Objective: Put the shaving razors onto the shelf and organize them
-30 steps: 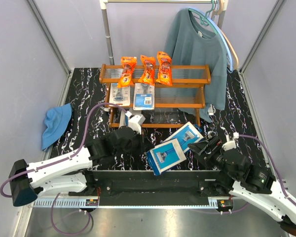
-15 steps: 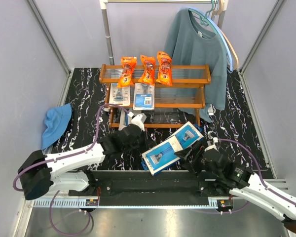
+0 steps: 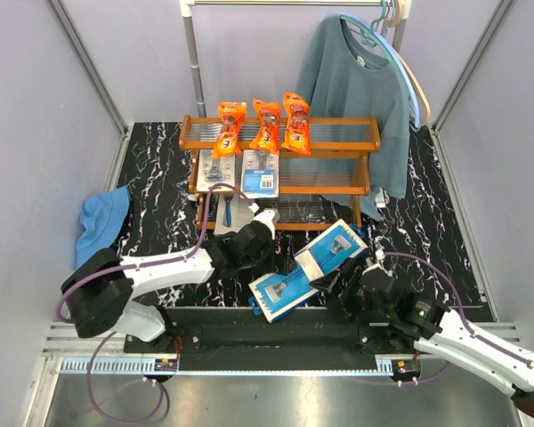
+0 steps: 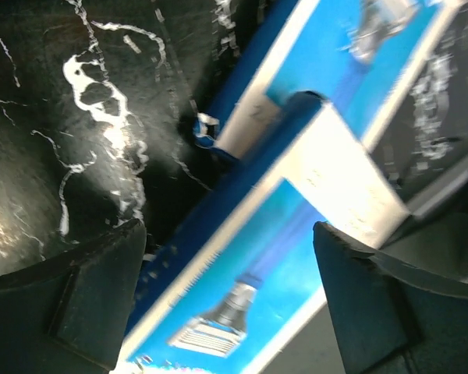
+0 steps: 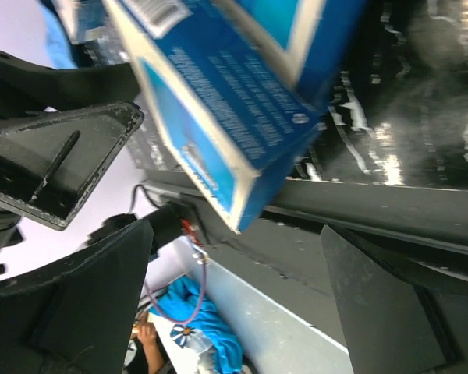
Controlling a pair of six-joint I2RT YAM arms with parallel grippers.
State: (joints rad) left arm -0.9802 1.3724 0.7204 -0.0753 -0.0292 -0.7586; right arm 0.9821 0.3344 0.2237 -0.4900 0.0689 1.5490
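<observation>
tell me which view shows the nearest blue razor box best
Top external: the nearest blue box shows almost whole, its far end against the second box. Left wrist shows it close but cropped and blurred. Right wrist shows a large part of one blue box; which box, I cannot tell.

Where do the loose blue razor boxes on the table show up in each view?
Top external: blue razor boxes, overlapping, low centre.
Left wrist: filling the middle and right.
Right wrist: parts of both boxes, upper centre.
Shared landmark: black marbled table, upper left in left wrist, upper right in right wrist.
</observation>
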